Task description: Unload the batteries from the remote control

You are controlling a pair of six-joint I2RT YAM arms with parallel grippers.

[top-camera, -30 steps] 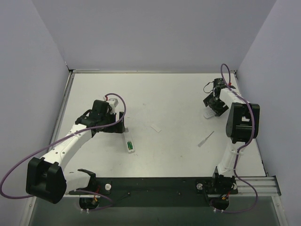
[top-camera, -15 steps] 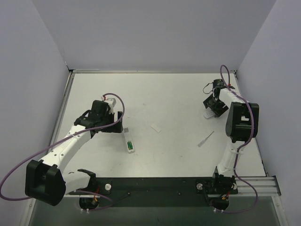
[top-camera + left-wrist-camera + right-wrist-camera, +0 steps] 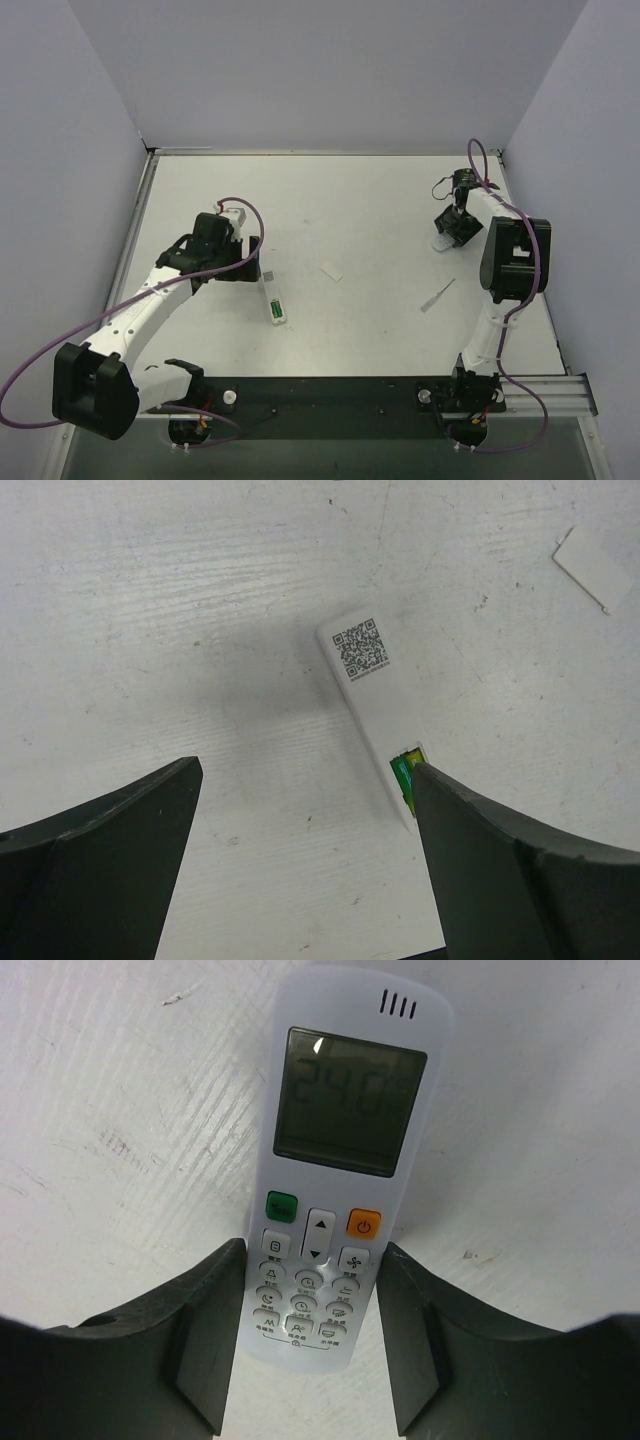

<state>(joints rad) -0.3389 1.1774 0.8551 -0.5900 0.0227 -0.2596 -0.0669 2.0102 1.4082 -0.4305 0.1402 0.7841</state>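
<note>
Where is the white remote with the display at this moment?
In the top view, the remote with the display lies near the right edge of the table; the right wrist view shows it face up between the fingers of the right hand.

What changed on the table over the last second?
The right gripper closed in on the large white remote at the far right; its fingers now press both sides. The left gripper stayed open over the slim remote, green battery still inside. The small white piece and thin stick did not move.
</note>
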